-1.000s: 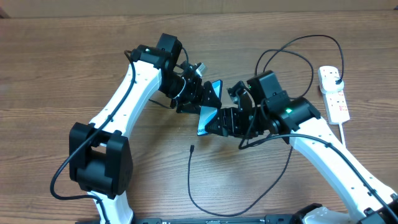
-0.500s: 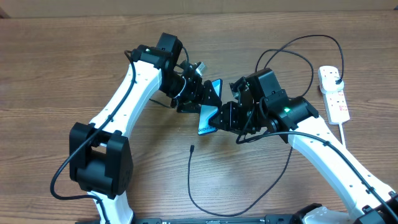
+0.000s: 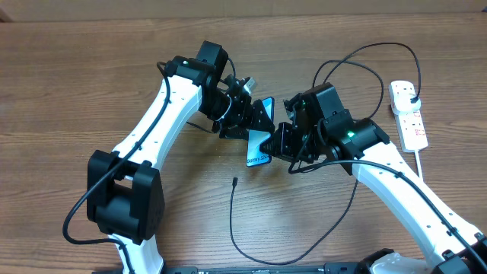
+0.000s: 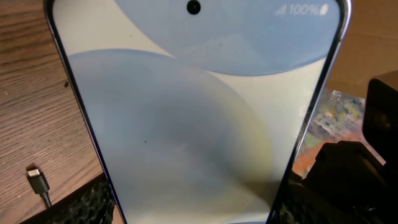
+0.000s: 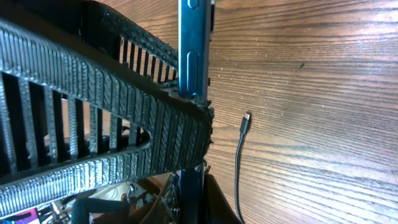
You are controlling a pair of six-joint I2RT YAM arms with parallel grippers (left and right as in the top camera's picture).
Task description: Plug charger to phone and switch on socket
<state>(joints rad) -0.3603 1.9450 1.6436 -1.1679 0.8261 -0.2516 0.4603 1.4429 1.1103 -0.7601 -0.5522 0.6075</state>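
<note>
Overhead, the phone (image 3: 259,146) hangs over the middle of the surface (image 3: 68,68), left hand (image 3: 255,125) and right hand (image 3: 280,143) both clamped on it. Plugging-in is only being prepared; next, one hand should release and fetch the charger (image 3: 234,183) lying toward the near edge.

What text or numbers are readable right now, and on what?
"100%": top right of the phone screen, beside the signal bars, in the left wrist view.
Small line of text near the phone's lower edge, overhead view: too small to read.
Reddish markings on the socket, overhead view: too small to read.
No other text is legible.
</note>
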